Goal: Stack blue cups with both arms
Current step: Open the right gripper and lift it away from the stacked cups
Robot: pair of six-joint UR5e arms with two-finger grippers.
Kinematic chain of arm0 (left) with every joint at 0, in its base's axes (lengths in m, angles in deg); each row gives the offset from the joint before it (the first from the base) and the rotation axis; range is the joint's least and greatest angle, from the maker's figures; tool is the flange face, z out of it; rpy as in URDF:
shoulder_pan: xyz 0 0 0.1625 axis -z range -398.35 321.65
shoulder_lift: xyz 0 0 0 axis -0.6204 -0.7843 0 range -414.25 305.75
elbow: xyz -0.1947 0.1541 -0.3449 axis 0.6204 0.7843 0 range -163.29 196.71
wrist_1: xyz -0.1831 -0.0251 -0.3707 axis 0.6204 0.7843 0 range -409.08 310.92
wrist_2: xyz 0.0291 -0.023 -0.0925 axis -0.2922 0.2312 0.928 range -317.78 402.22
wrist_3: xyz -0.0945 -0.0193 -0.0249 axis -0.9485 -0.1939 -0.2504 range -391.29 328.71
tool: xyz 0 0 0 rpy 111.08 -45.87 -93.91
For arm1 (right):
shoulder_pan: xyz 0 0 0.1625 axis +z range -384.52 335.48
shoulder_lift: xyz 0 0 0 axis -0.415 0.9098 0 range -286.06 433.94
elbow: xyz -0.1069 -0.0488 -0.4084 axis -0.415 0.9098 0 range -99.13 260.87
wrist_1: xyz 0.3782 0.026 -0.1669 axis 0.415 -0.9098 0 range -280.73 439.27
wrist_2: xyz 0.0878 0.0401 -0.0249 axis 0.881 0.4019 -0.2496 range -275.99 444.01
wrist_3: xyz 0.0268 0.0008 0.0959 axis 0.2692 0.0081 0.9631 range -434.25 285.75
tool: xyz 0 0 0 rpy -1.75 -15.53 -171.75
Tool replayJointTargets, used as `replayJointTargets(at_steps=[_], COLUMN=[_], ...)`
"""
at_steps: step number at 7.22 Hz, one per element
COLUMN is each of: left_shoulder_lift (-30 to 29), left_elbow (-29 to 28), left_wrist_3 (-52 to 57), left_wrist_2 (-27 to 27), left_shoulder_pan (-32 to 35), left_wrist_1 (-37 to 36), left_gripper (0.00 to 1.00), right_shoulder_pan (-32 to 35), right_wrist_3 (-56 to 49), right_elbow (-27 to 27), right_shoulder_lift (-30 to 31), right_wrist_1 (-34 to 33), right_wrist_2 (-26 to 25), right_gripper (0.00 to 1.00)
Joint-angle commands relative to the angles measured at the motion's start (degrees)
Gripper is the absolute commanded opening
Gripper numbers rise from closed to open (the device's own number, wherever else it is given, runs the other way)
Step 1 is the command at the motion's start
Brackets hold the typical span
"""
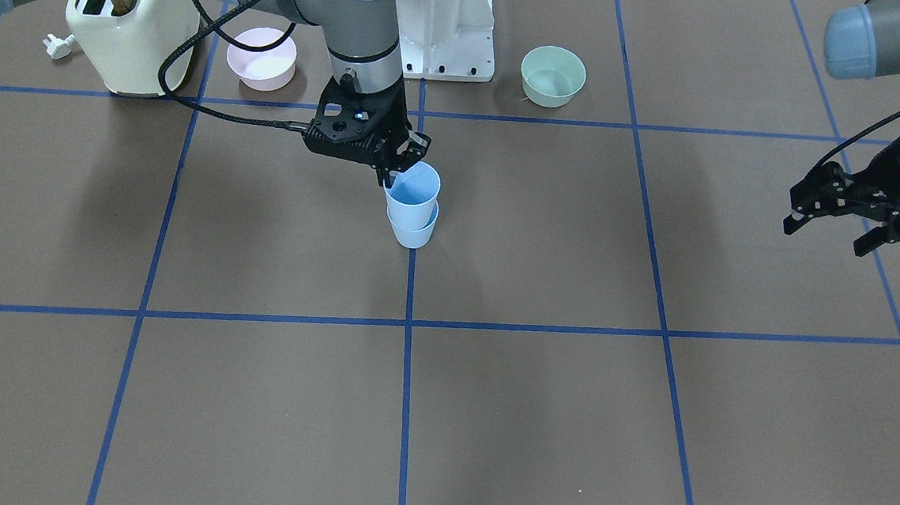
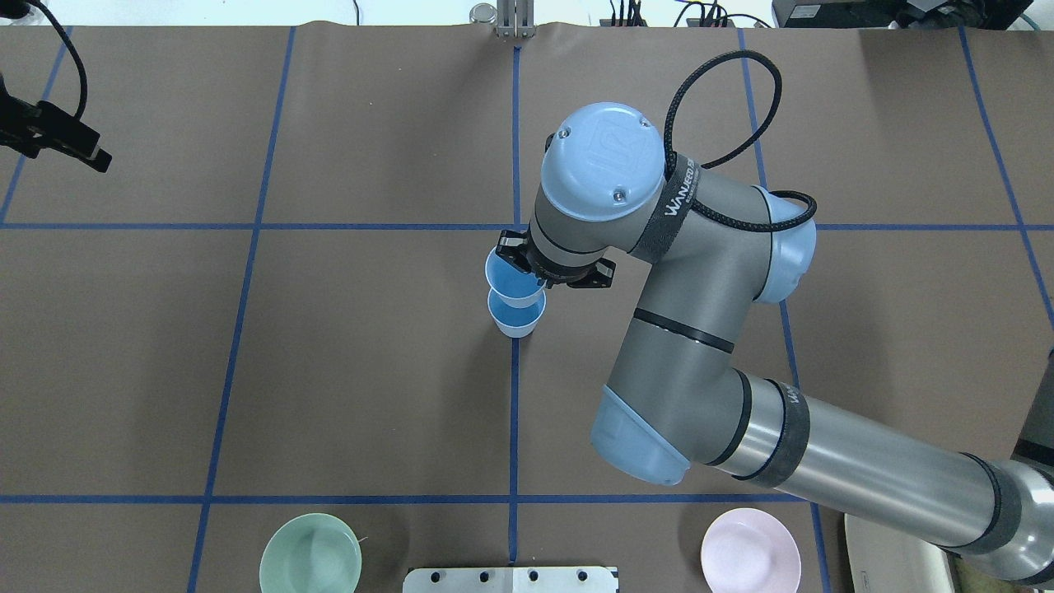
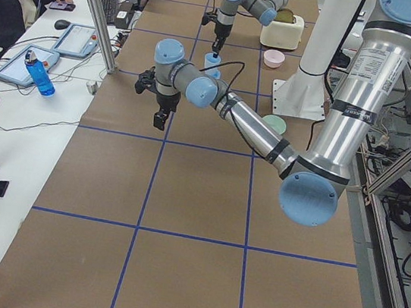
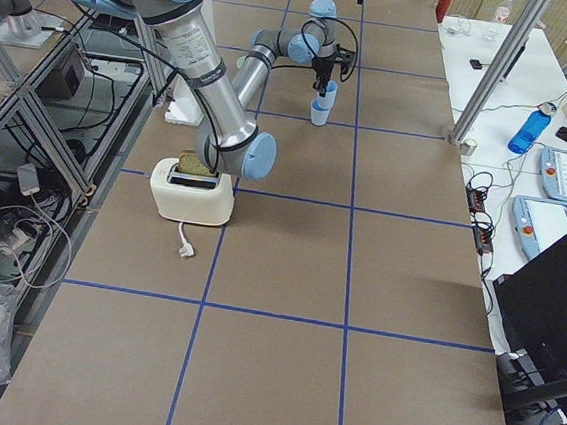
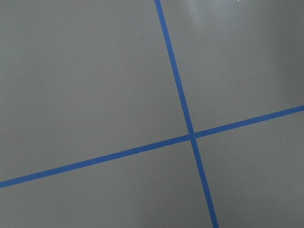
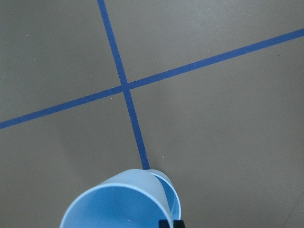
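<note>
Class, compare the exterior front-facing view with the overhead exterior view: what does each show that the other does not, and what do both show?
Only front-facing: the white plug lying on the table. Only overhead: cables beyond the table's far edge. Both: the right end effector gripping the upper blue cup, which sits partly inside the lower blue cup, plus the pink bowl and the green bowl.

Front view, centre, just above mid-frame: two light-blue tapered cups. The lower cup (image 1: 413,234) stands upright on the table (image 1: 533,417), on a blue tape line (image 1: 408,376). The upper cup (image 1: 413,193) has its base inside it, rim standing proud. The right gripper (image 1: 389,177) pinches its rim from above. At the right edge the left gripper (image 1: 825,236) has fingers spread, holding nothing.
</note>
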Motion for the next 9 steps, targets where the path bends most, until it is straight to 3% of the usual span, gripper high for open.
replayJointTargets(at_steps=[1, 4, 5, 6, 7, 9], left_shoulder_lift=[0.0, 0.1, 0.2, 1.0, 1.0, 2.6], left_elbow=[0.0, -0.1, -0.3, 0.1, 0.1, -1.6], left_wrist_3=[-0.2, 0.0, 0.2, 0.2, 0.7, 8.9], left_wrist_2=[0.0, 0.0, 0.0, 0.0, 0.1, 3.1], left_shoulder_pan=[-0.1, 0.0, 0.1, 0.3, 0.6, 4.5], left_wrist_1=[0.0, 0.2, 0.4, 0.7, 0.5, -0.3], left_gripper=[0.98, 0.98, 0.98, 0.98, 0.98, 0.98], right_shoulder_pan=[-1.1, -0.7, 6.6, 16.3, 24.3, 35.2], right_wrist_3=[0.0, -1.4, -6.5, -19.2, -30.8, -48.9], right_elbow=[-0.4, -2.8, -3.3, -3.2, -3.2, -1.2], right_shoulder_lift=[0.3, 1.3, 2.5, 6.2, 11.0, 17.9], right_wrist_1=[0.0, 0.0, -0.2, -0.3, -0.1, -0.2], right_wrist_2=[-1.8, -1.4, 1.8, 11.4, 16.0, 20.4], right_gripper=[1.0, 1.0, 1.0, 1.0, 1.0, 1.0])
